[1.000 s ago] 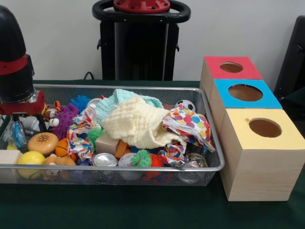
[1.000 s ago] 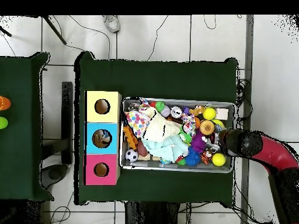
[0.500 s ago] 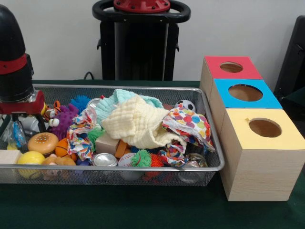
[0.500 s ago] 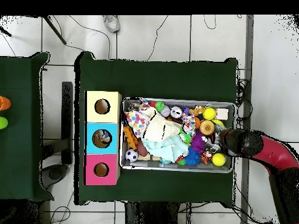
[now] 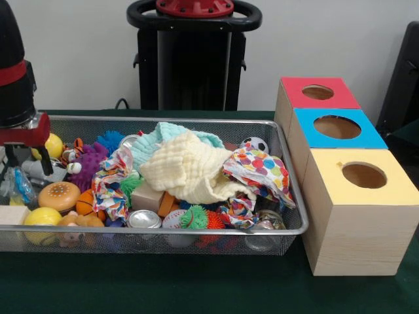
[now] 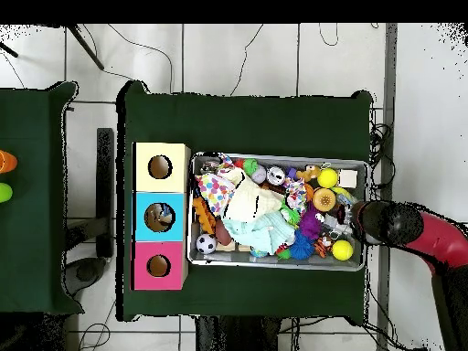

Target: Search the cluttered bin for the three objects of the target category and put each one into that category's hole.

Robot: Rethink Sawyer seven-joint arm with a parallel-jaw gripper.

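The bin (image 5: pixel 163 229) is a silver wire mesh basket, also seen from above (image 6: pixel 274 155), full of toys and cloths. A cream cloth (image 5: pixel 190 167) and a spotted cloth (image 5: pixel 258 167) cover its middle. Around them lie a small football (image 5: pixel 255 144), a purple spiky toy (image 5: pixel 88 163), a silver can (image 5: pixel 144 219), a wooden block (image 5: pixel 149 196) and yellow balls (image 5: pixel 42 216). My gripper (image 5: pixel 26 163) hangs open over the bin's left end, its fingers either side of a grey toy (image 5: pixel 36 173). From above the gripper (image 6: pixel 361 219) is at the bin's right edge.
Three wooden boxes with round holes stand in a row beside the bin: red top (image 5: pixel 319 93), blue top (image 5: pixel 337 127), yellow top (image 5: pixel 363 176). From above, something lies inside the blue box's hole (image 6: pixel 160 217). The black pedestal (image 5: pixel 193 59) stands behind the bin.
My gripper has lifted a little and moved toward the bin's end edge, uncovering a yellow ball behind it. The bin's contents have not moved.
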